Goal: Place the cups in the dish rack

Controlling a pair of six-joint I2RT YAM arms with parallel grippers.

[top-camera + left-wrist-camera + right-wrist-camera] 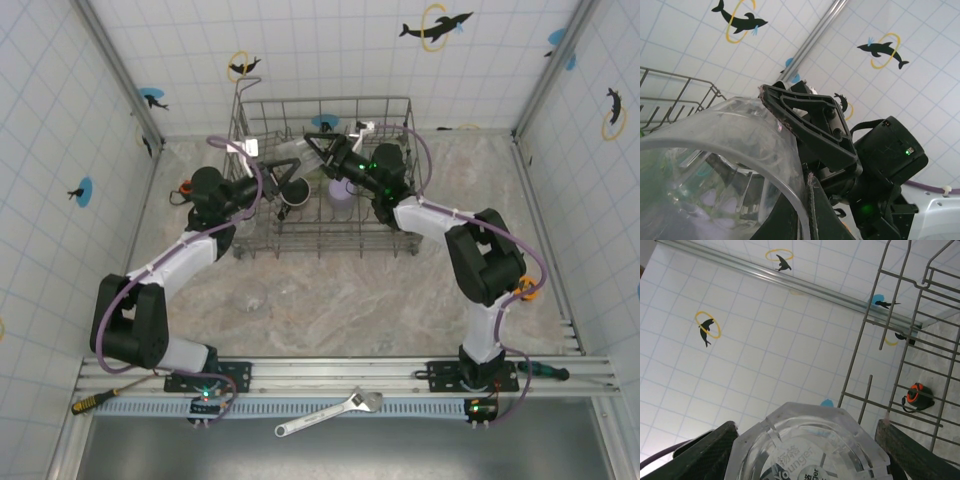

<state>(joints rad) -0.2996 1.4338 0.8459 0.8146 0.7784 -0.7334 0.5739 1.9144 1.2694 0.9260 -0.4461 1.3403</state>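
Over the grey wire dish rack (400, 105), a clear cup (298, 158) hangs between both arms. My left gripper (287, 176) (807, 205) is shut on the cup's rim wall (740, 130), one finger inside and one outside. My right gripper (318, 150) (807, 450) has its two fingers closing in on either side of the cup's octagonal base (810, 440). In the rack stand a lavender cup (341, 193), a black cup (296, 201) and a green cup (388, 160). Another clear cup (255, 297) lies on the table in front of the rack.
An orange-and-black tape measure (182, 188) (917, 395) sits left of the rack. A wrench (330, 412) and screwdrivers (95, 400) (545, 370) lie along the near rail. Tiled walls close in three sides.
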